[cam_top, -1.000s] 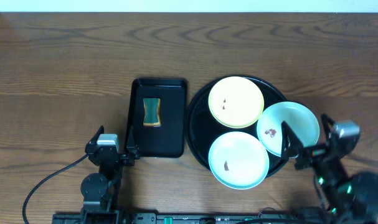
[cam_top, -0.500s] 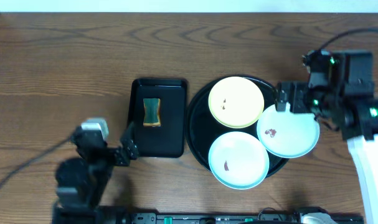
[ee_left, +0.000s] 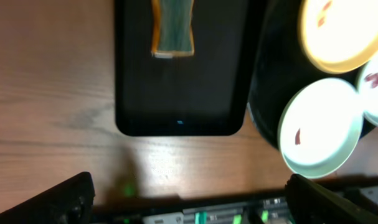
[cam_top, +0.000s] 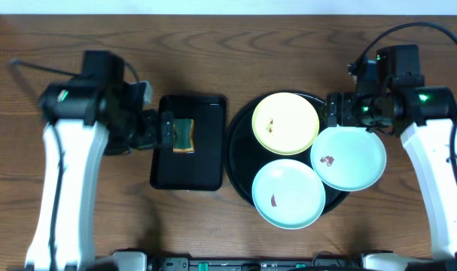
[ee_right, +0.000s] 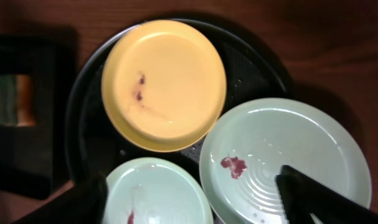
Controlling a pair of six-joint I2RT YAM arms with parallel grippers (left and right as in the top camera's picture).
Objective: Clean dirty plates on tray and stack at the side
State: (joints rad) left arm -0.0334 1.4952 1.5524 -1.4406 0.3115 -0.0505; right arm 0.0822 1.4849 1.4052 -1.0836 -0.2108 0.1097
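The round black tray [cam_top: 239, 147] holds three plates: a pale yellow one [cam_top: 285, 123] at the back, a mint one [cam_top: 288, 193] at the front and a mint one [cam_top: 348, 156] overhanging the right rim. Each carries small reddish smears. My left gripper [cam_top: 166, 129] hovers open over the left side of the rectangular tray, beside the sponge, with nothing between its fingers [ee_left: 58, 199]. My right gripper [cam_top: 335, 113] is open above the back edge of the right mint plate [ee_right: 288, 162], holding nothing, one finger [ee_right: 319, 193] over that plate.
A small rectangular black tray [cam_top: 187, 169] lies left of the round tray and holds a green and orange sponge [cam_top: 184, 135]. Bare wooden table stretches to the back and to both sides. The arms' base rail runs along the front edge.
Both arms have swung up from the table's front edge. The left gripper now hangs over the rectangular tray and the right one over the right mint plate. The plates have not moved.
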